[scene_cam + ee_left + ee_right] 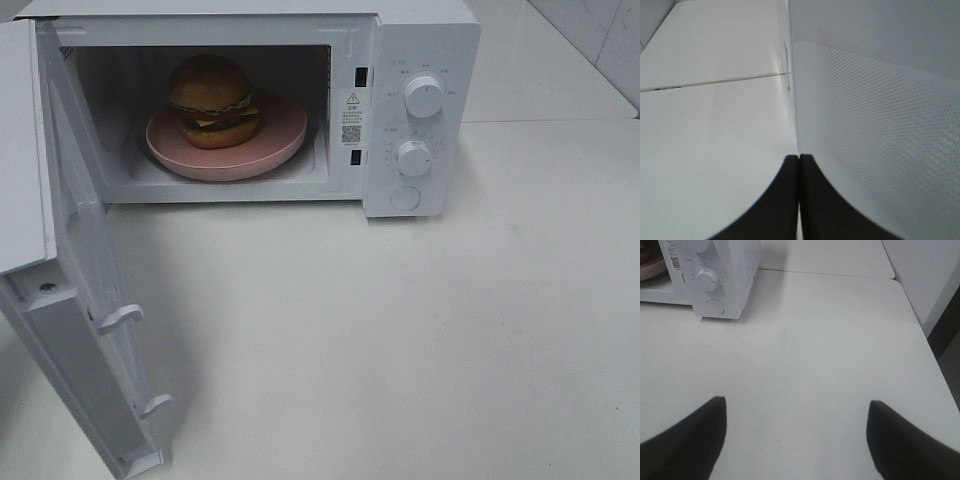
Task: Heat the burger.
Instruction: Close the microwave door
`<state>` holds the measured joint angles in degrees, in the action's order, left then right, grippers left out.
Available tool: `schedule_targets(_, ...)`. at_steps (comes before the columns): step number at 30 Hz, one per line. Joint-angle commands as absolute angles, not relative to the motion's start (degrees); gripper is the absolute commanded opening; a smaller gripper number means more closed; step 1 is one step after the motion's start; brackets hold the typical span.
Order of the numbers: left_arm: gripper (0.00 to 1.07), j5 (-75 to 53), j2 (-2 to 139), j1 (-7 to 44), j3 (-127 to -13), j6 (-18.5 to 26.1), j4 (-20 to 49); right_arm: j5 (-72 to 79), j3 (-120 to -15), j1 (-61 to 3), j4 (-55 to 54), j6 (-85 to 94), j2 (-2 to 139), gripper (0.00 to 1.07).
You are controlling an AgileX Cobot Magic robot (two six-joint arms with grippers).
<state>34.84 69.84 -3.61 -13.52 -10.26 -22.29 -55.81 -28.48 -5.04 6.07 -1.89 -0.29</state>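
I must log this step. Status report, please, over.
Left gripper shut, by door. Right gripper open, empty. Burger on pink plate inside microwave, door wide open.

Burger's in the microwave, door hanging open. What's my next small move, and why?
Probably swing the door shut with the left gripper. The burger already sits on the pink plate inside, the door stands wide open, and the shut left gripper is right at the door's edge.

The burger (212, 100) (glossy brown bun, lettuce, cheese, dark patty) sits upright on a pink plate (285, 135) inside the open microwave (420, 40).
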Motion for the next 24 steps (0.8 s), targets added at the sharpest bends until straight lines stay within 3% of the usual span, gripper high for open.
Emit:
schedule_targets(1, 0.00, 37.4, 70.8, -3.6, -13.5, -11.6, -23.8, -54.9, -28.3, -4.8, 5.9, -2.2, -1.7, 0.73)
schedule_targets(11, 0.00, 45.0, 76.6, -3.6, -16.2, -16.2, -33.8, -54.9, -28.3, -4.8, 5.9, -2.2, -1.7, 0.73)
schedule_targets(17, 0.00, 45.1, 77.5, -1.8, -18.5, -19.8, -34.8, -54.9, -28.3, -4.8, 5.9, -2.2, -1.7, 0.73)
schedule_targets(23, 0.00, 43.4, 79.8, 7.0, -21.9, -18.9, -33.6, -54.9, -28.3, -4.8, 5.9, -2.2, -1.7, 0.73)
schedule_targets(24, 0.00, 43.1, 80.9, 9.3, -22.7, -18.6, -30.9, -54.9, -28.3, -4.8, 5.9, -2.2, -1.7, 0.73)
